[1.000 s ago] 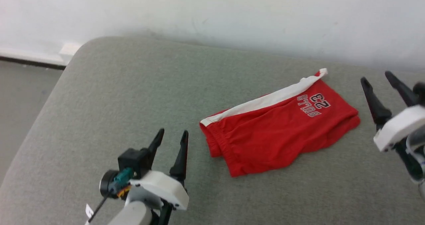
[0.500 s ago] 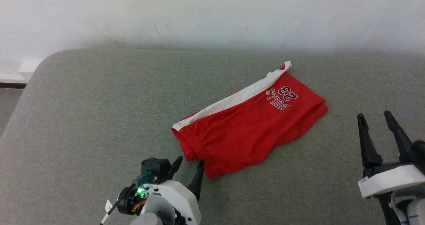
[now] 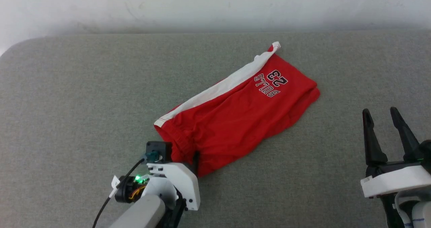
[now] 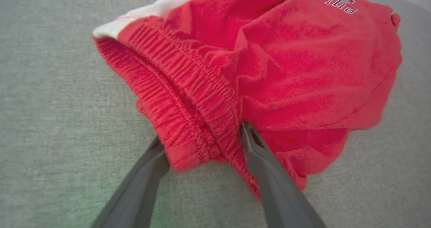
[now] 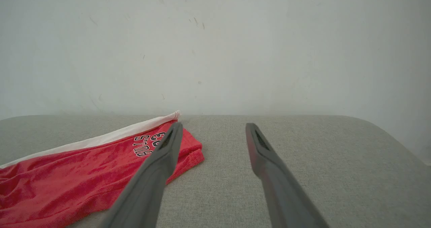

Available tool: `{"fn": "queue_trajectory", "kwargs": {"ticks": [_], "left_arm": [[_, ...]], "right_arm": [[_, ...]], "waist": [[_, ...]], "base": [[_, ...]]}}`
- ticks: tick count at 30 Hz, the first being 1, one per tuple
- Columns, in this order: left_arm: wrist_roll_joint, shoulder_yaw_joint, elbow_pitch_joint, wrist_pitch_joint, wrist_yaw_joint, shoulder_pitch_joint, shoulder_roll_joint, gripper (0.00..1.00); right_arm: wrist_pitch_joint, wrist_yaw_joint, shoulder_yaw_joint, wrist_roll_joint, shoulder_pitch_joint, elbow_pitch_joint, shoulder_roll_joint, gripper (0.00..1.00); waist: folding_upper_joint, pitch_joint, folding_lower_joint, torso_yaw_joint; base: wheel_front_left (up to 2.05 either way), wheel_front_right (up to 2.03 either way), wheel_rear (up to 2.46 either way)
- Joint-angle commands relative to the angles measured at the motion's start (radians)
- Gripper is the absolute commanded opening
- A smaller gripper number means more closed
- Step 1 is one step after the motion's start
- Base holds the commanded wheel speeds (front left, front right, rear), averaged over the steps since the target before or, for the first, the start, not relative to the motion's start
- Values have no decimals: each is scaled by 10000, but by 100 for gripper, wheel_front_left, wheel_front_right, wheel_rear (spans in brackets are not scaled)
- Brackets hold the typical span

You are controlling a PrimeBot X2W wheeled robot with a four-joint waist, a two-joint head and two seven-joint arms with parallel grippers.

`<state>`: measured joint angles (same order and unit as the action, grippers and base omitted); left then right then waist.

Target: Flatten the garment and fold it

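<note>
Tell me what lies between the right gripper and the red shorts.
Nothing but bare grey cushion: the head view shows that stretch empty between the open right gripper and the shorts.

Light was soft, even and fairly bright, with no glare. A faint shadow ran along the base of the wall [image 3: 215, 5]. The wrist views bowed at their edges; the near fingers [image 4: 279, 194] looked blurred, the shorts [image 4: 303, 69] sharp.

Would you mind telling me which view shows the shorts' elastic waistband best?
The left wrist view: the ribbed waistband lies close, its end inside the open left gripper. The head view gives it small, partly behind that gripper. The right wrist view offers the lettered leg end of the shorts.
</note>
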<state>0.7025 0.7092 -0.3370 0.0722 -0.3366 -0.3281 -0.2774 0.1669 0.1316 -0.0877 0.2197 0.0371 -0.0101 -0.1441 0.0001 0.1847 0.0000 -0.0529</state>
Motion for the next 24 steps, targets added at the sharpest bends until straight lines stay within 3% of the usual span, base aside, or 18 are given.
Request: {"fn": "queue_trajectory", "kwargs": {"ticks": [1,4,5,6,9,13,20,23,24], "left_arm": [[29,204,-275,363,-13,60,62,100],[84,478,-470,907,76,68,91,100],[131,588,-519,1108,171,87,107,46],[161,689,-531,1255,270,97,122,3],[154,873,-458,1330,469,105,159,0],[-72,770,-127,580,436,51,140,0],[-556,762,1003,-304,432,-278,85,0],[-757,896,1382,-415,465,-473,142,0],[-853,1001,1562,-445,499,-589,219,0]], "right_arm": [[9,-9,-11,-22,49,-33,58,100],[13,-9,-21,-17,109,1,76,100],[-11,-9,-3,-20,147,16,71,100],[-45,-9,37,-29,195,36,32,100],[-193,-9,190,-80,413,81,-214,100],[-962,-9,393,-32,805,289,-712,100],[-4409,-9,904,604,2428,1607,-1427,100],[-5773,-9,961,692,3478,2553,-1524,100],[-6545,-9,845,695,4164,3376,-1487,100]], "waist": [[-1,151,0,-99],[-1,227,0,-75],[-1,232,0,-58],[-1,231,0,-34],[-1,159,0,113],[-1,-14,0,510],[-1,205,0,1216],[-1,463,0,1488],[-1,624,0,1664]], "base": [[0,0,0],[0,0,0],[0,0,0],[0,0,0],[0,0,0],[0,0,0],[0,0,0],[0,0,0],[0,0,0]]}}
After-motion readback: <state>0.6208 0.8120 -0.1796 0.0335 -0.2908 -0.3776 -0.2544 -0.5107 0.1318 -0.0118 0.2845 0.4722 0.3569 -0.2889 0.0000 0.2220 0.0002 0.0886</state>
